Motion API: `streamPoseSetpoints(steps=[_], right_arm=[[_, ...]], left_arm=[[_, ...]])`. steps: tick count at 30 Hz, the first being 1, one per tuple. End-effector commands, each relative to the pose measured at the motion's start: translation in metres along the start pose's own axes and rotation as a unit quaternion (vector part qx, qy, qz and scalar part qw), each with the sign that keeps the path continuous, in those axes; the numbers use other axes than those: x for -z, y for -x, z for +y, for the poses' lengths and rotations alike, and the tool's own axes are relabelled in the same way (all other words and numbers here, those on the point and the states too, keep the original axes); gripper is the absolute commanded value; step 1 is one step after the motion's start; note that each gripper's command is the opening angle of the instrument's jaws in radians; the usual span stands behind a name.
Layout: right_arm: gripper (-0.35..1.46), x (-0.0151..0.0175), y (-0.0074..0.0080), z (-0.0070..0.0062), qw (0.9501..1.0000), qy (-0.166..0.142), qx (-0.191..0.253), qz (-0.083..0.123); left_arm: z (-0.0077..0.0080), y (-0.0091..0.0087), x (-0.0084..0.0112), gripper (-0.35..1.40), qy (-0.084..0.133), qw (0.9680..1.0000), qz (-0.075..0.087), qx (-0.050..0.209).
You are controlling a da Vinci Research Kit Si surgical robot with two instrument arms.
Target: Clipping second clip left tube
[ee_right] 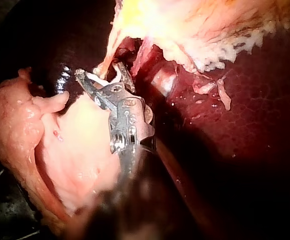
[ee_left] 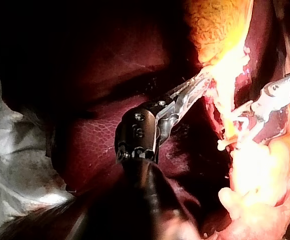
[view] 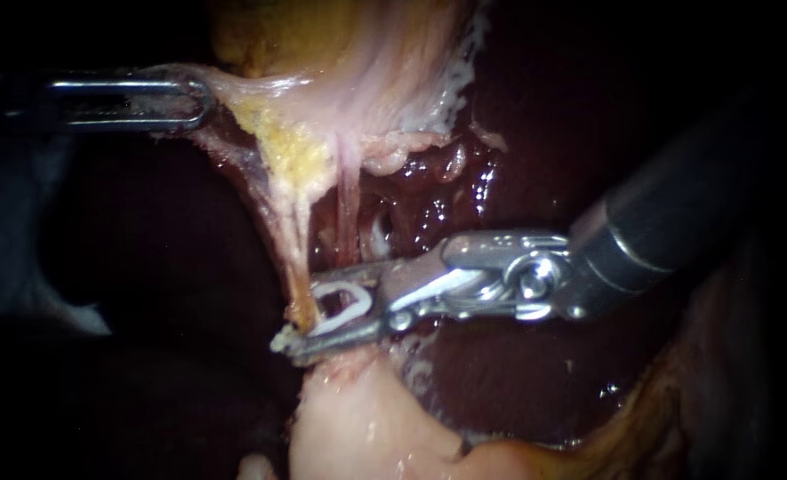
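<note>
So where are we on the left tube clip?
Done: left instrument has its jaws shut on tissue, pulling the left tube taut. In hand: right instrument holds a white clip in its jaws, straddling that tube low down. Left: the clip looks unclosed, so squeeze, then release. No other clip that I can make out on the tube.

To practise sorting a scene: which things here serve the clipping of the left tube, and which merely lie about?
In the job: right instrument, jaws open, holding the white clip; left tube; left instrument, jaws shut on the stretched tissue.
Lying about: right tube; liver; pale lump below the clip.
</note>
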Motion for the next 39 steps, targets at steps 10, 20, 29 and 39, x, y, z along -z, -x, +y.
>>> streamPoseSetpoints(steps=[10,20,29,39], right_arm=[[0.50,-0.0030,0.0003,-0.0007,0.9997,-0.017,0.002,0.014],[0.49,-0.0036,-0.0008,-0.0042,0.9963,-0.075,0.004,0.043],[0.45,-0.0039,-0.0018,-0.0069,0.9923,-0.113,0.012,0.050],[0.20,-0.0032,-0.0017,-0.0059,0.9937,-0.098,0.010,0.055]], left_arm=[[0.0000,0.0000,-0.0002,-0.35,0.001,1.0000,0.000,0.000],[0.0000,0.0000,-0.0001,-0.35,0.001,1.0000,-0.001,0.000],[0.0000,0.0000,-0.0001,-0.35,0.001,1.0000,-0.001,0.000],[0.0000,0.0000,-0.0001,-0.35,0.001,1.0000,-0.001,0.000]])
